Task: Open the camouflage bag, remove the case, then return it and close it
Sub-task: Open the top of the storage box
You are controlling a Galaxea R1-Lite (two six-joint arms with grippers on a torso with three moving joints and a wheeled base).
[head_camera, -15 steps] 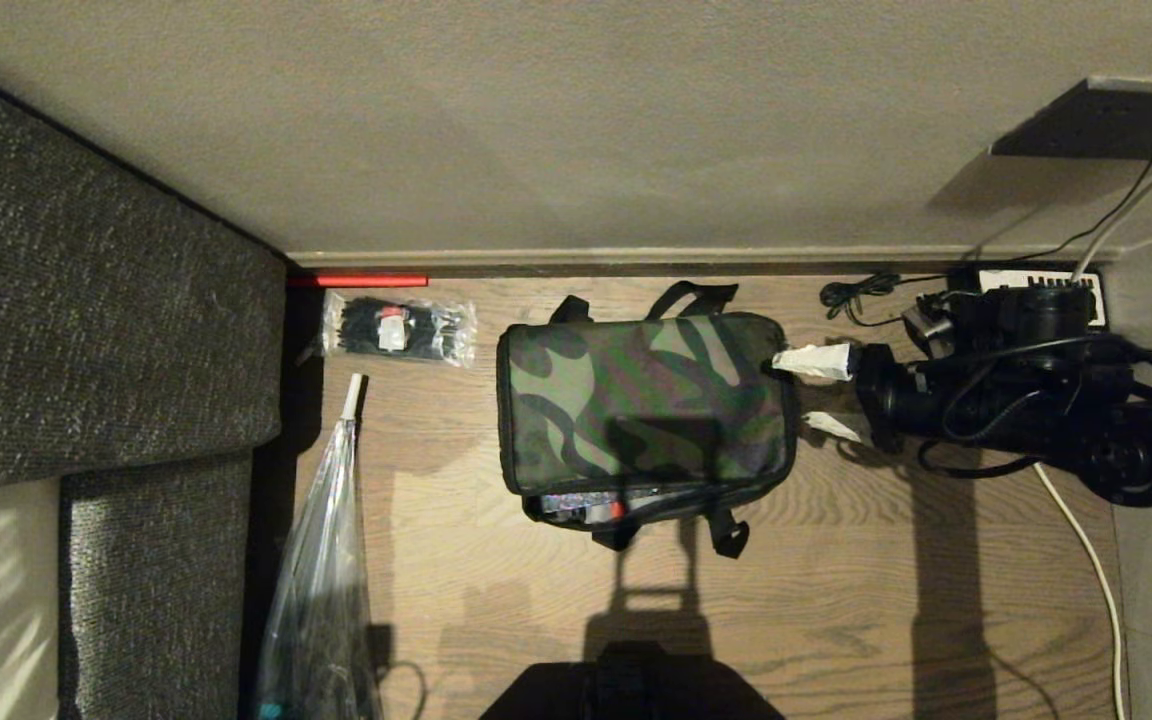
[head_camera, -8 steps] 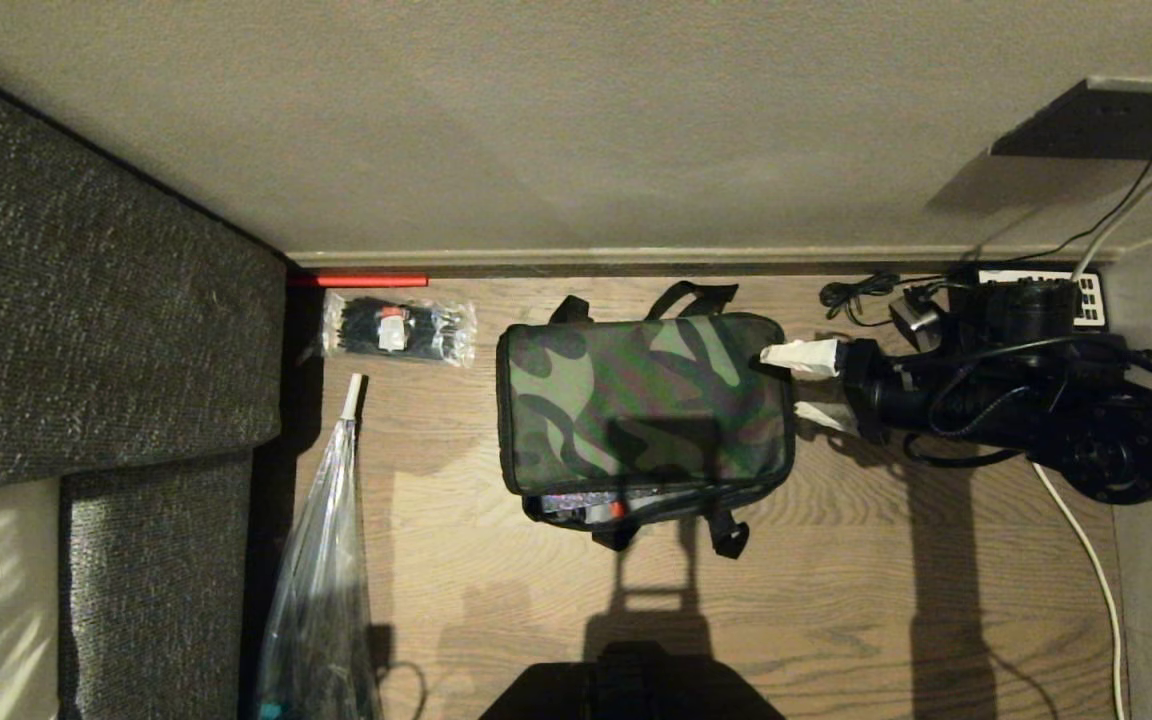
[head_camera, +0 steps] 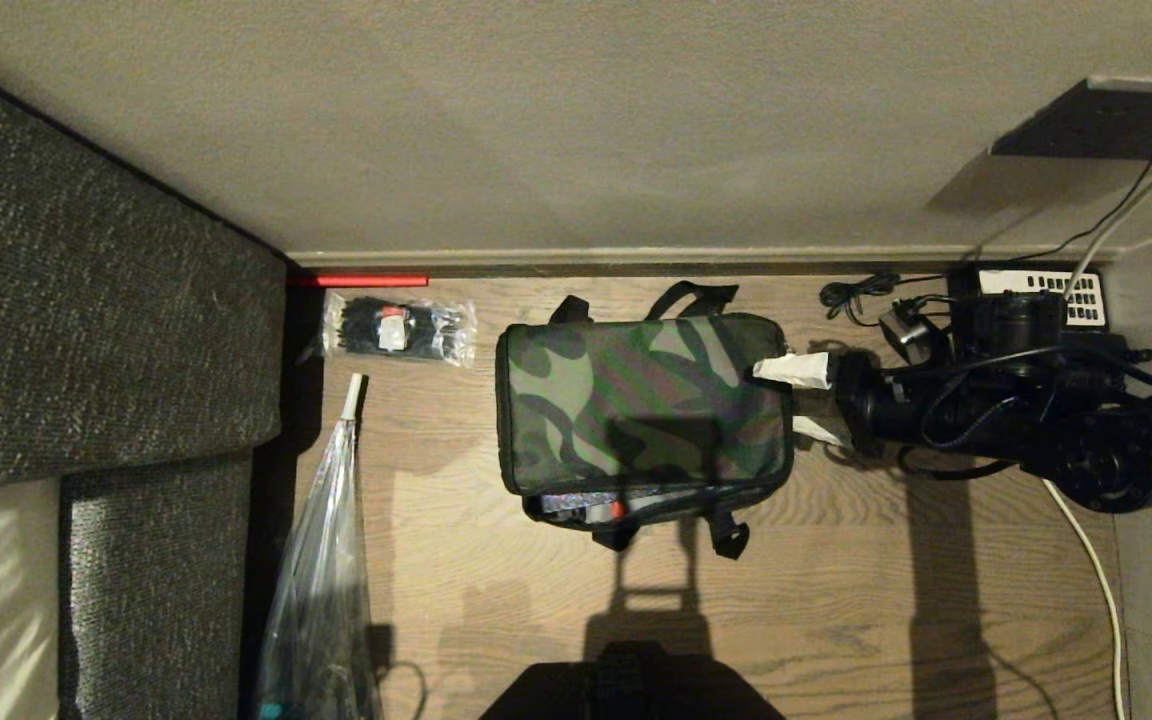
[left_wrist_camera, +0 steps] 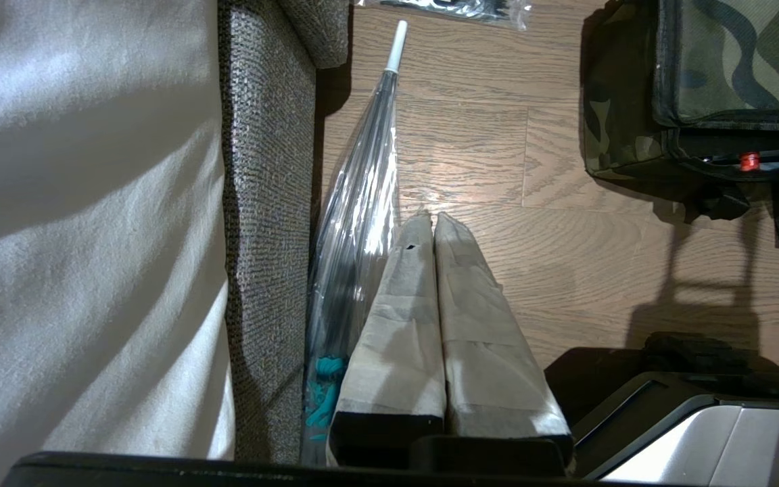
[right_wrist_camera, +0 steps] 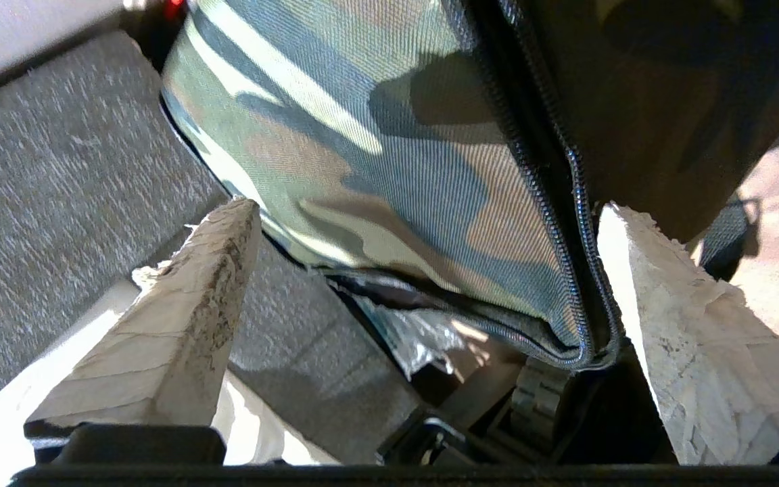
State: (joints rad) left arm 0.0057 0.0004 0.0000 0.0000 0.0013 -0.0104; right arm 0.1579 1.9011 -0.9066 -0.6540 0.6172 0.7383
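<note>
On the wooden floor [head_camera: 836,600], in the middle of the head view, the camouflage bag [head_camera: 641,400] lies flat with its green patterned lid facing up and its black straps showing at the far and near edges. The lid is ajar along the near side, where a strip of silvery lining and a small red dot show in the gap. The right gripper [head_camera: 804,400] is at the bag's right end, fingers spread wide apart: one taped fingertip overlaps the right edge of the lid, the other sits lower, beside the bag's right side. In the right wrist view the lid's zipped edge runs between the two fingers; whether either finger touches the fabric cannot be told. The left gripper [left_wrist_camera: 430,223] hangs parked at the near left, its taped fingers pressed together and holding nothing, next to a clear folded umbrella [head_camera: 321,580] that lies along the grey sofa [head_camera: 96,330]. A bag of black cable ties [head_camera: 396,328] rests on the floor to the far left of the camouflage bag.
</note>
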